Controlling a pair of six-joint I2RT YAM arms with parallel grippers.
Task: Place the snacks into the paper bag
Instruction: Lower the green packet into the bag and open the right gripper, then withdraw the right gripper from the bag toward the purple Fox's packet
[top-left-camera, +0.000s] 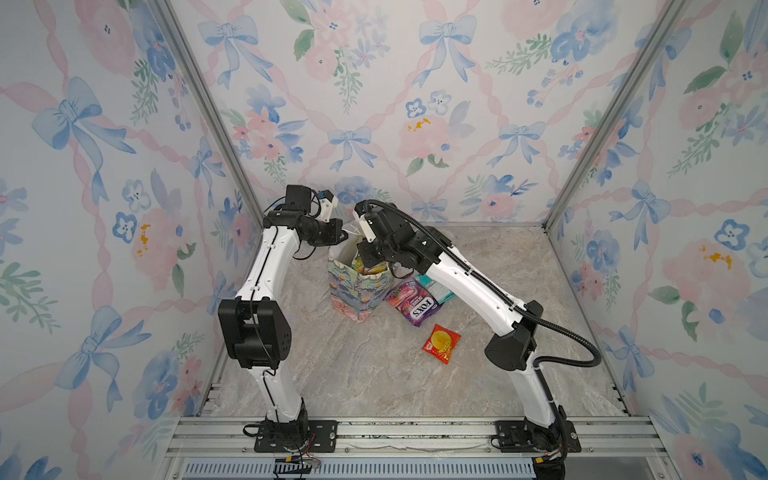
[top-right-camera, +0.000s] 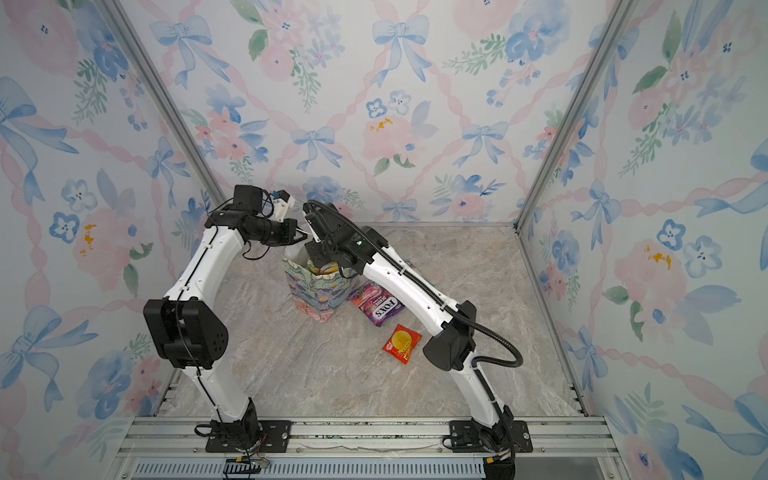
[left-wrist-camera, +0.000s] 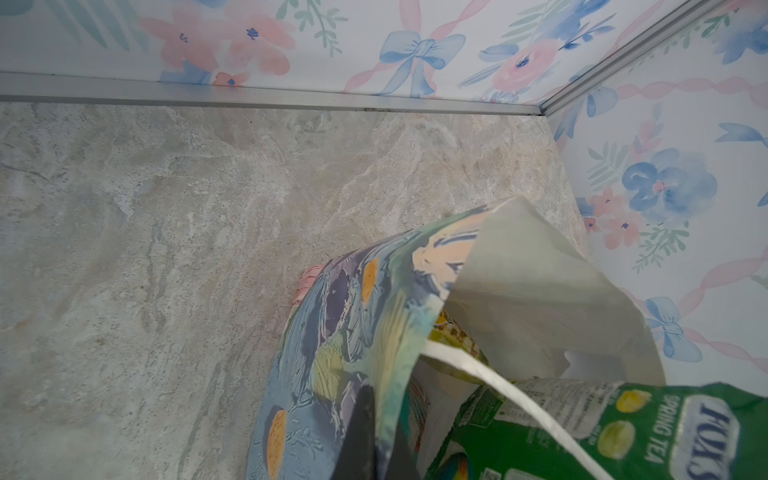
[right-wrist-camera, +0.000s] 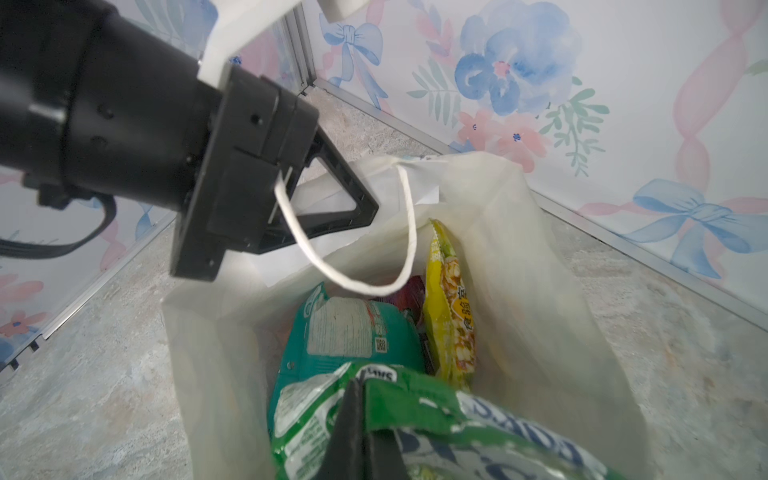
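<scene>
Pinching the green packet (right-wrist-camera: 415, 415) by its edge, the right gripper (right-wrist-camera: 361, 415) keeps its fingers close together at the mouth of the bag (top-left-camera: 353, 295). The packet hangs half inside, its printed face tilted over the rim. Below it in the bag stand a teal packet (right-wrist-camera: 345, 332) and, against the far wall, a yellow packet (right-wrist-camera: 451, 316) on edge, with something dark red between them that is too hidden to name. They fill much of the room under the green one.

The left gripper (right-wrist-camera: 370, 208) is pressed shut on the bag's rim at the side away from the right arm, pulling that wall outward. A white cord (right-wrist-camera: 409, 232) runs from the rim to this gripper and sags in a loop across the opening, just above the teal packet.

The bag stands upright in the far half of the desk (top-left-camera: 374, 374), a little left of its middle. Just beside it on the right lies a purple packet (top-left-camera: 409, 301), touching a second teal packet (top-left-camera: 436, 291) that the right arm partly covers. A red packet (top-left-camera: 441, 343) lies apart, nearer the front edge.
</scene>
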